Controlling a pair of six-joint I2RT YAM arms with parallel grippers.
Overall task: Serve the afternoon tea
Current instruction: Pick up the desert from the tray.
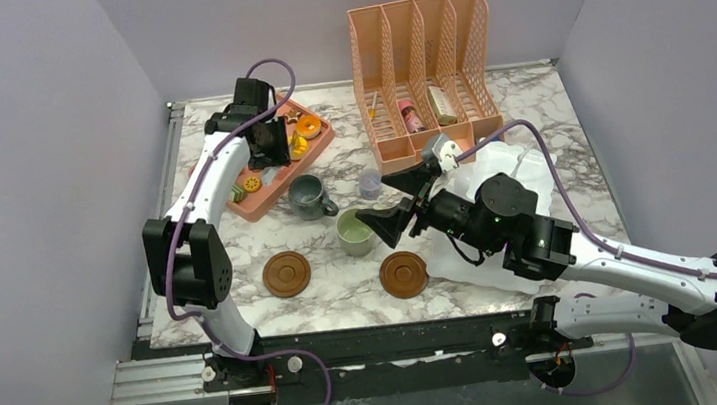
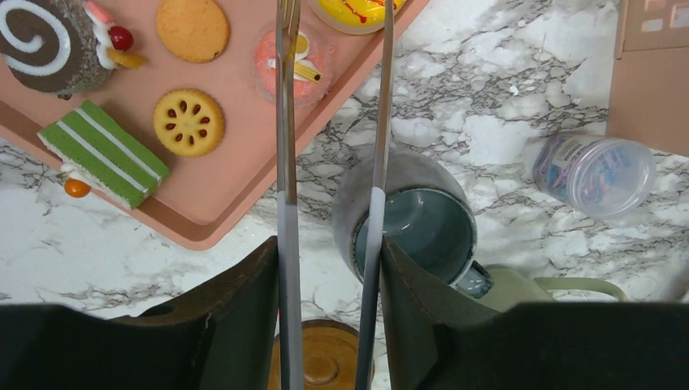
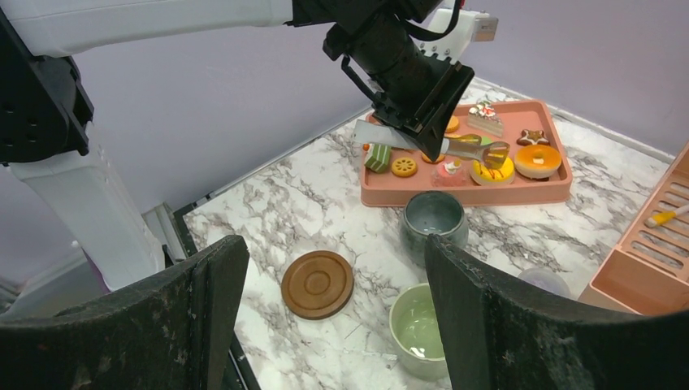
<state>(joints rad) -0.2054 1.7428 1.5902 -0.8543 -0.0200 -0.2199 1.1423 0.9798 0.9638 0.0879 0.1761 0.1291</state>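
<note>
The left gripper holds a pair of metal tongs. The tongs reach out from it over the pink tray and pass over a pink cake. The tray's edge runs right under this gripper, and the cookies and cakes lie past that edge. The grey-blue mug stands off the tray, just beside the tongs and close to the tray's edge.

The right gripper is wide open and holds nothing. The pale green mug sits on the desk just in front of its open fingers. One brown coaster lies near this gripper. The other coaster is further to its left, with bare desk between them.

The desk is white marble. Pale purple walls stand on three sides.
</note>
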